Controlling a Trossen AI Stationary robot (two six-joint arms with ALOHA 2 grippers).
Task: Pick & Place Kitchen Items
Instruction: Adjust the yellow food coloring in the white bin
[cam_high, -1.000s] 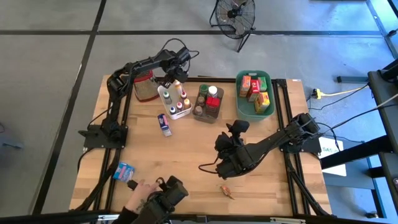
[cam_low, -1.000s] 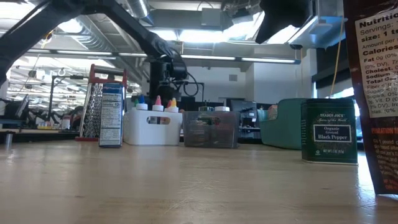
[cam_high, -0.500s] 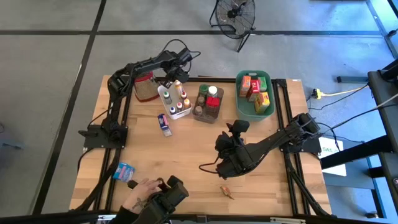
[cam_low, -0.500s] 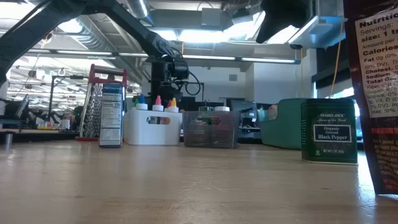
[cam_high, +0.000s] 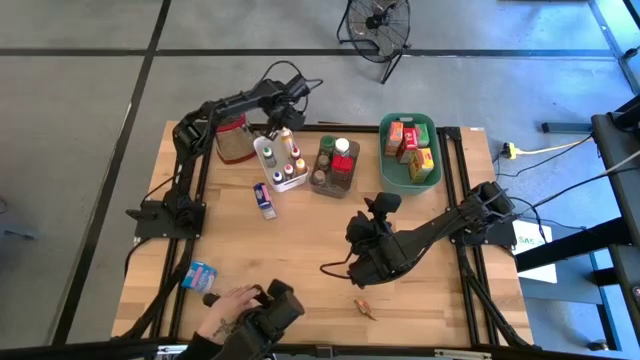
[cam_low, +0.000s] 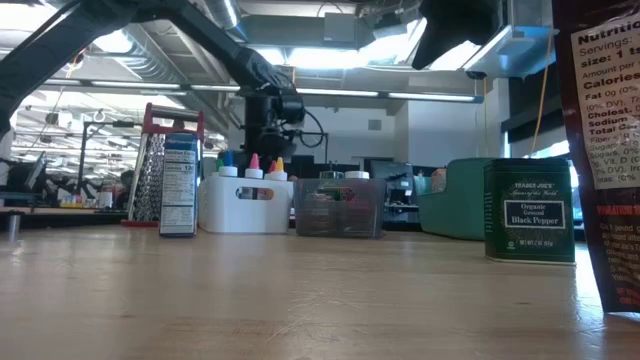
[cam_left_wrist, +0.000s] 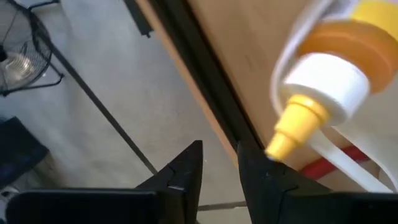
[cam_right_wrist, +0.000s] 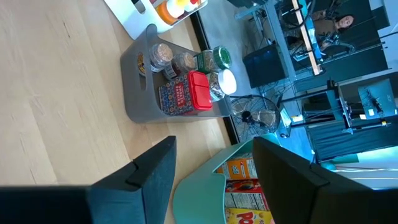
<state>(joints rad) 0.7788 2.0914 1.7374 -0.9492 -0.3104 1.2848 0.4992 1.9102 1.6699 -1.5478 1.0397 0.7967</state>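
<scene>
Tabletop; left claw (cam_left_wrist: 219, 163) narrowly parted, empty.

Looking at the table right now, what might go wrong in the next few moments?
1. The left gripper hovers at the table's far edge, jaws narrowly apart, beside the yellow-tipped bottle in the white caddy; a careless move may tip the bottle or drag the caddy.
2. A person's hand rests on the table's near edge; the right gripper, jaws open, waits mid-table, and a sweep that way might hit it.
</scene>
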